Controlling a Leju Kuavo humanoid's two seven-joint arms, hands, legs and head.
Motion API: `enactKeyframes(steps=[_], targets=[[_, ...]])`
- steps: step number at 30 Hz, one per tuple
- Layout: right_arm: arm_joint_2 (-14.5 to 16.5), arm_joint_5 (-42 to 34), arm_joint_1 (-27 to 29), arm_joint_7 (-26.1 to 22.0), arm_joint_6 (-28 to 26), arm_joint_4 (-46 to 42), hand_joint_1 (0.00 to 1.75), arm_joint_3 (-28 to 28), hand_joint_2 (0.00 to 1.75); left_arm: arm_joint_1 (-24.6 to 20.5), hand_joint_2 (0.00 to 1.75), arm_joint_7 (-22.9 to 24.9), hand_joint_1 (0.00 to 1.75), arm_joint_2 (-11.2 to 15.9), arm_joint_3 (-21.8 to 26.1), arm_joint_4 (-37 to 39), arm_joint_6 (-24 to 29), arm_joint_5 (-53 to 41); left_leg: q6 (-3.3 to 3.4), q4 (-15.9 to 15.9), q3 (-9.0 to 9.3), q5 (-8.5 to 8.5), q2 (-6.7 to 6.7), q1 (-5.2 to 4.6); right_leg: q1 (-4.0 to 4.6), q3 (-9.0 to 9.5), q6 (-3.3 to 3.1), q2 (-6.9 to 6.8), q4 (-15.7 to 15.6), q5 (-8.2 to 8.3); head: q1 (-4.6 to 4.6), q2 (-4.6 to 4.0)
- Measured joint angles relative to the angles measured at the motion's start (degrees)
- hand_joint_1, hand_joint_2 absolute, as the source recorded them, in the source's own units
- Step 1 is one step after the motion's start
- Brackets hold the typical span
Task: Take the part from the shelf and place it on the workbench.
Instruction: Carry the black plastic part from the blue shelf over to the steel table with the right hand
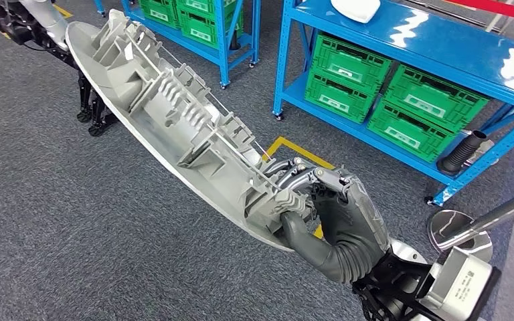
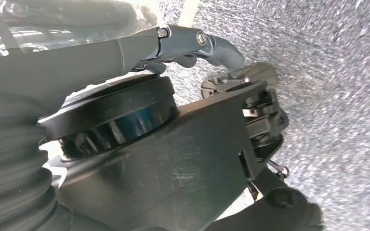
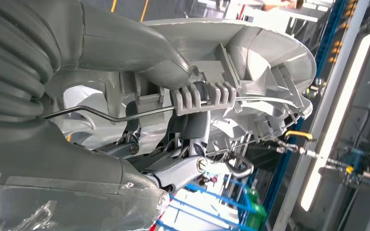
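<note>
The right hand (image 1: 328, 214) grips the near end of the part (image 1: 174, 120), a long grey moulded plastic piece with ribs, clips and a thin metal rod running along it. The part is held in the air above the grey carpeted floor (image 1: 73, 254), its long axis running diagonally from the hand, low and near the robot's right, up and away to the far left, with the ribbed inner face turned upward and the smooth curved rim below. In the right wrist view the thumb (image 3: 139, 53) presses over the part's ribbed edge while the darker fingers (image 3: 178, 168) close under it. The left hand (image 2: 192, 45) hangs beside dark parts of the robot, above the carpet; whether its fingers are spread or curled I cannot tell. Blue shelves (image 1: 348, 40) holding green crates (image 1: 348, 73) stand ahead and to the right, well apart from the part.
</note>
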Motion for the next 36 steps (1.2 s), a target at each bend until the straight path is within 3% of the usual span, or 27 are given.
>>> enactKeyframes(steps=[2,3,4,6,8,10,11,13,15,17,18,20,21,23,24,26,28,30,32,33,34,36], targets=[[0.0,0.0,0.13,0.0,0.0,0.01,1.75,0.01,1.75,0.06,1.75,0.01,0.0,-0.06,-0.01,0.0,0.0,-0.01,0.02,0.11,-0.01,0.0,-1.29,-0.08,0.03,-2.21,-0.07,0.21,3.81,-0.29,0.12,0.0],[0.01,0.0,0.17,0.0,0.0,0.01,1.75,0.01,1.75,0.08,1.75,0.01,0.0,-0.06,-0.02,0.0,0.0,-0.01,0.01,0.21,0.0,0.0,-2.0,-0.09,0.03,-1.82,-0.19,0.3,2.56,1.19,0.15,0.0],[0.01,0.0,0.19,0.0,0.0,0.01,1.75,0.0,1.75,0.08,1.75,0.01,0.0,-0.07,-0.02,0.0,0.0,-0.01,-0.02,0.34,0.01,-0.02,-2.75,-0.09,0.01,-0.48,-0.36,0.66,-0.61,3.4,0.21,0.0],[0.0,0.0,0.19,0.01,0.0,0.01,1.75,-0.04,1.75,-0.01,1.75,0.01,0.0,-0.14,-0.01,0.0,0.0,0.0,-0.31,0.68,-0.18,-0.09,-4.18,-0.04,-0.15,3.01,-0.73,2.82,-8.38,6.91,0.3,0.0],[-0.01,0.0,0.17,-0.01,0.02,-0.01,1.75,-0.14,1.75,-0.05,1.75,0.01,0.0,-0.21,0.01,0.0,-0.01,0.02,-0.93,0.86,-0.7,0.01,-5.22,0.11,-0.16,4.53,-0.99,4.37,-11.92,7.58,0.35,0.0],[-0.02,0.0,0.14,-0.03,0.07,-0.01,1.75,-0.22,1.75,0.06,1.75,0.01,0.0,-0.15,0.01,0.01,-0.02,0.05,-1.71,0.62,-1.03,0.29,-6.18,0.3,-0.03,4.64,-1.46,3.57,-12.33,7.7,0.5,0.0],[-0.01,0.0,0.14,-0.02,0.09,0.0,1.75,-0.25,1.75,0.13,1.75,0.01,0.0,-0.14,0.01,-0.01,-0.02,0.07,-2.05,0.61,-1.09,0.22,-5.92,0.31,-0.11,4.85,-1.76,2.94,-12.61,7.82,0.51,0.0],[0.01,0.01,0.14,-0.02,0.1,0.0,1.75,-0.3,1.75,0.16,1.75,0.01,0.0,-0.06,0.01,-0.02,0.02,0.09,-2.71,2.83,-2.04,-1.32,-3.44,0.25,-0.39,5.4,-2.38,1.53,-13.2,7.98,0.14,0.0],[-0.01,0.04,0.22,-0.03,0.09,0.0,1.75,-0.35,1.75,0.04,1.75,0.0,0.0,-0.03,0.03,-0.03,0.07,0.08,-3.34,9.52,-4.96,-4.62,-0.63,0.42,-0.38,5.7,-2.71,0.1,-13.35,7.86,-0.4,0.0],[-0.01,0.07,0.37,-0.03,0.1,0.01,1.75,-0.35,1.75,-0.07,1.75,-0.03,0.0,0.01,0.06,-0.02,0.07,0.09,-3.74,15.26,-7.55,-6.45,0.04,0.53,-0.29,5.79,-2.8,-1.44,-13.31,7.68,-0.64,0.0],[-0.01,0.07,0.46,-0.03,0.11,0.01,1.75,-0.34,1.75,-0.07,1.75,-0.04,0.0,0.03,0.08,-0.02,0.07,0.1,-3.76,15.26,-7.48,-5.84,0.12,0.53,-0.22,5.85,-2.8,-2.16,-13.3,7.57,-0.74,0.0],[0.0,0.08,0.6,-0.02,0.13,0.01,1.75,-0.32,1.75,0.02,1.75,-0.02,0.0,0.12,0.09,-0.01,0.07,0.16,-3.34,9.35,-4.42,-2.29,1.03,0.4,-0.03,6.15,-2.67,-3.43,-13.27,7.32,-0.91,0.0],[0.0,0.08,0.62,-0.03,0.13,0.01,1.75,-0.33,1.75,0.06,1.75,0.0,0.0,0.19,0.08,0.0,0.06,0.19,-2.97,5.59,-2.49,-0.93,2.28,0.12,0.13,6.32,-2.54,-4.02,-13.29,7.19,-0.96,0.0],[-0.01,0.12,0.65,-0.06,0.13,0.0,1.75,-0.39,1.75,0.08,1.75,0.01,0.0,0.28,0.07,0.0,0.03,0.2,-2.11,0.76,-0.13,0.14,4.21,-0.48,0.47,6.5,-2.09,-5.17,-13.24,6.96,-1.05,0.0],[-0.01,0.14,0.68,-0.08,0.12,0.0,1.75,-0.42,1.75,0.09,1.75,0.01,0.0,0.28,0.07,0.0,0.01,0.2,-1.76,0.2,0.08,-0.1,4.38,-0.72,0.58,6.54,-1.82,-5.77,-13.28,6.9,-1.05,0.0],[-0.02,0.16,0.71,-0.09,0.13,-0.01,1.75,-0.48,1.75,0.25,1.75,-0.02,0.0,0.26,0.07,0.0,0.01,0.19,-1.1,-0.22,0.13,0.2,3.2,-0.61,0.56,6.64,-1.21,-6.59,-13.26,6.67,-1.01,0.0],[-0.03,0.19,0.76,-0.1,0.15,-0.02,1.75,-0.55,1.75,0.36,1.75,-0.08,0.0,0.26,0.07,0.0,0.02,0.19,-0.52,-0.68,0.23,0.57,1.99,-0.26,0.32,5.89,-0.66,-4.3,-11.23,5.06,-0.82,0.0],[-0.05,0.28,0.91,-0.11,0.14,-0.02,1.75,-0.63,1.75,0.28,1.75,-0.11,0.0,0.14,0.08,0.0,0.02,0.18,-0.22,-0.86,0.24,0.75,0.82,-0.08,0.1,2.89,-0.35,-0.91,-4.87,1.68,-0.36,0.0],[-0.08,0.44,1.12,-0.11,0.13,-0.02,1.75,-0.65,1.75,0.29,1.75,-0.16,0.0,-0.01,0.08,0.0,0.01,0.17,-0.15,-0.84,0.22,0.77,-0.51,-0.1,0.08,-0.76,-0.24,0.08,2.19,-0.69,-0.03,0.0],[-0.09,0.51,1.2,-0.11,0.13,-0.02,1.75,-0.65,1.75,0.33,1.75,-0.18,0.0,-0.04,0.08,0.0,0.01,0.17,-0.14,-0.81,0.24,0.77,-1.13,-0.11,0.08,-1.7,-0.23,0.16,3.72,-0.64,0.0,0.0],[-0.1,0.6,1.25,-0.1,0.13,-0.02,1.75,-0.65,1.75,0.38,1.75,-0.2,0.0,-0.05,0.07,0.0,0.01,0.17,-0.16,-0.74,0.27,0.76,-1.9,-0.1,0.03,-1.53,-0.25,0.25,2.81,0.73,0.05,0.0],[-0.13,0.75,1.28,-0.03,0.13,-0.02,1.75,-0.67,1.75,0.45,1.75,-0.27,0.0,-0.12,0.07,0.0,0.02,0.17,-0.37,-0.45,0.25,0.64,-3.36,-0.02,-0.21,1.39,-0.35,1.42,-4.36,5.19,0.19,0.0]])
